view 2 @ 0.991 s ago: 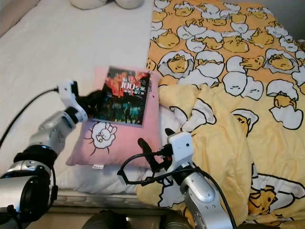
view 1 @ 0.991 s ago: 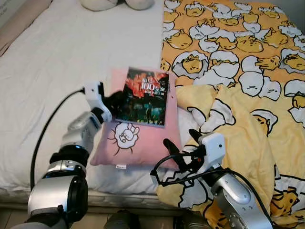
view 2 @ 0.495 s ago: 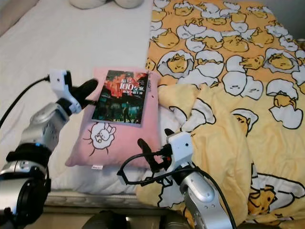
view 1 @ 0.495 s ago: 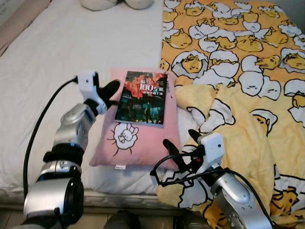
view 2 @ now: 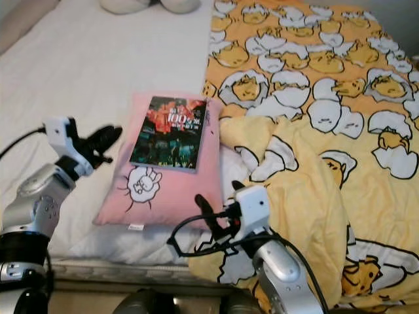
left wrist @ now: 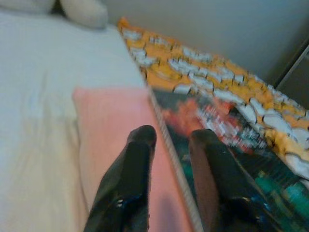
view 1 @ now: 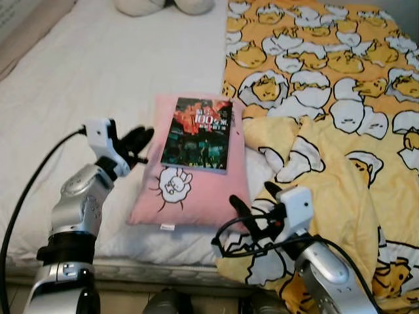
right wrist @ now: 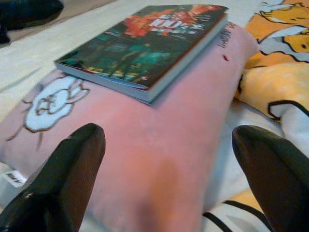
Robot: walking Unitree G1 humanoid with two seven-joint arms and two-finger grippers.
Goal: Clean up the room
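Fingers of the left gripper (view 1: 135,145) stand a little apart with nothing between them, hovering just off the near left edge of the pink pillow (view 1: 190,193) and pointing toward the book (view 1: 197,133). Those of the right gripper (right wrist: 164,159) are spread wide and also empty, low at the front of the bed (view 1: 78,85), aimed at the pillow's near right corner.

That book, a paperback with a dark red and green cover, lies flat on the upper half of the pillow, its long side running away from the robot. It rests there loosely, so it is probably clutter to be lifted off before the pillow can be put in its place. In the left wrist view the book's edge runs just past the fingertips (left wrist: 143,137), near but not touching. From the right wrist view the book sits further up the pillow, well beyond the open fingers, with the rabbit drawing (right wrist: 50,102) on the pillowcase between them.

Just right of the pillow, the yellow quilt (view 1: 340,131) with its egg-cartoon print is bunched into a heap that touches the pillow's right edge and spills toward the foot of the bed, where the right arm reaches in front of it. The white sheet is bare on the left side, and two pale cushions (view 1: 163,5) sit at the far end. Judging by the poses, the left gripper is the better placed to take the book by its near edge.
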